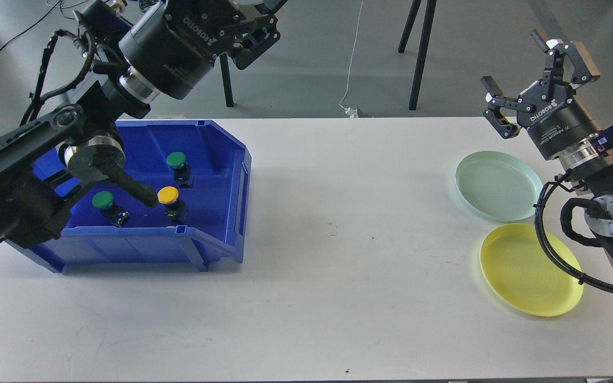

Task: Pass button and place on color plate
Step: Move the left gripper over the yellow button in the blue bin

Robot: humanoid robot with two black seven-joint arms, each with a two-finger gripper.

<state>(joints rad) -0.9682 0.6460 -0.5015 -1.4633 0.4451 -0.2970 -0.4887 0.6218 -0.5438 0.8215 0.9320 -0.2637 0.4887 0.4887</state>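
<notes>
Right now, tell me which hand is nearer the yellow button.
Left. The left hand hangs above the bin's back wall, up from the yellow button; the right hand is far across the table.

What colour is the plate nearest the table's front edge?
Yellow plate; shows clearly in the head view.

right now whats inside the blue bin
Three buttons stand in the bin: two green and one yellow. The left arm covers the bin's left part, so anything there is hidden.
</notes>
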